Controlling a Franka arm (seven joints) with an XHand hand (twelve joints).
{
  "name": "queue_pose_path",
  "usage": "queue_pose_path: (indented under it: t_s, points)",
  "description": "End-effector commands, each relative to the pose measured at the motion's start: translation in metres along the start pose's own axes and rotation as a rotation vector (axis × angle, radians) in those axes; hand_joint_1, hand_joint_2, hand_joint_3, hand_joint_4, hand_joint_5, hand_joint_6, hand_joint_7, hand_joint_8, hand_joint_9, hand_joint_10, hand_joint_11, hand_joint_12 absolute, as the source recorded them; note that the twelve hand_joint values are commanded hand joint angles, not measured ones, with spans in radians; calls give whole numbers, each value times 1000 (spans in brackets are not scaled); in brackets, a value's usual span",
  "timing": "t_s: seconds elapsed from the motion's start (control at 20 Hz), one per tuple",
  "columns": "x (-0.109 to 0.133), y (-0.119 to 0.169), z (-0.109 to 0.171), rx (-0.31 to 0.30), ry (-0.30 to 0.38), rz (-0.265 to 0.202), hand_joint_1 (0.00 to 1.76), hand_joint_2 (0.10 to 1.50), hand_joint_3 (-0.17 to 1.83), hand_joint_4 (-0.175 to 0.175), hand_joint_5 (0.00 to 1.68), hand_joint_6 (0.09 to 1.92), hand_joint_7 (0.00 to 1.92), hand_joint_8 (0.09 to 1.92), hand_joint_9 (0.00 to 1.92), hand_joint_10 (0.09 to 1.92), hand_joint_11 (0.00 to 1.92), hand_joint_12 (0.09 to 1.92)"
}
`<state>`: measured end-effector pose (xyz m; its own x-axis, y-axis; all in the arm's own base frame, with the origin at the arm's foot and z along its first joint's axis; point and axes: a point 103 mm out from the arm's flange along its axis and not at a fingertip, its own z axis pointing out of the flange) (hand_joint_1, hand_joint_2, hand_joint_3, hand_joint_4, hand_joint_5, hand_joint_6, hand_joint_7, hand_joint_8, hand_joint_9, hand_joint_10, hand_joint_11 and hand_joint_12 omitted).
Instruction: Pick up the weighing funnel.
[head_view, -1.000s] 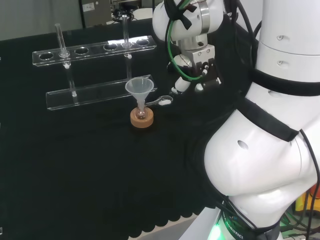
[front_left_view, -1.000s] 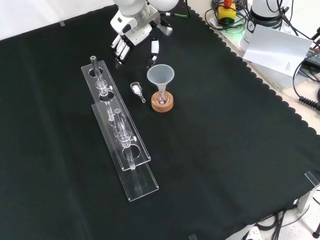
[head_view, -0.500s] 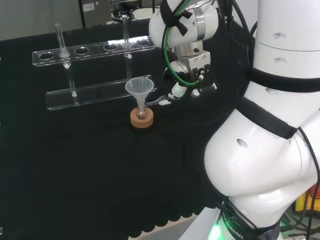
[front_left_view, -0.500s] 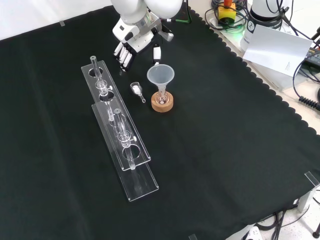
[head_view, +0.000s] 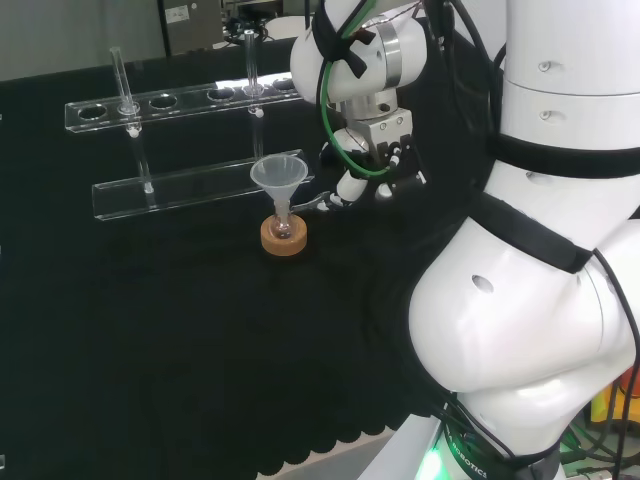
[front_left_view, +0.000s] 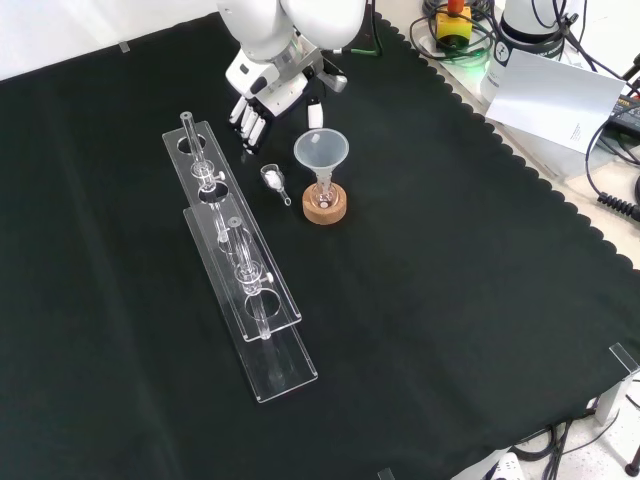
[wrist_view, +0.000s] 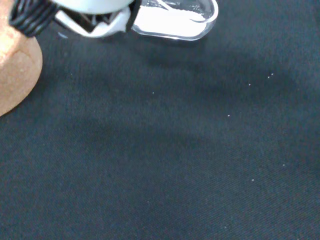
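Weighing funnel, 1 piece, lies near 1 funnel.

This is a laboratory set up for robot work. In the front view, a clear rack with glass tubes standing in its holes runs away from just below the fingers across the black-clothed tabletop. Just beside the fingers, a funnel stands with its stem in a small flask on a cork ring. A weighing funnel with something white in it lies near them. Well away from the fingers, past the cloth's scalloped edge, are cables and a red and yellow push-button.
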<state>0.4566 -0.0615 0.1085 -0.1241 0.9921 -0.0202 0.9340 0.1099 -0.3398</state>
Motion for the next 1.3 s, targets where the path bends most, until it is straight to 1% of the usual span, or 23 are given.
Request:
queue_pose_path:
  t_s: [0.05,0.15,0.55,0.8,1.15,1.3]
  points:
    - [3,7,6,-3,7,-4,895,610,609,-48,561,88,532,706,688,568,367,1308]
    - [3,10,7,-7,8,-8,895,609,610,-48,562,89,531,706,681,564,360,1306]
    - [1,18,17,14,11,-5,894,609,611,-46,569,95,524,706,664,558,340,1310]
    - [0,20,18,21,16,-7,894,609,611,-46,578,101,523,708,663,559,339,1312]
    - [0,24,28,27,1,14,894,609,612,-46,589,110,523,709,664,561,342,1315]
    - [0,25,32,21,0,17,894,610,613,-45,593,115,523,710,673,564,349,1316]
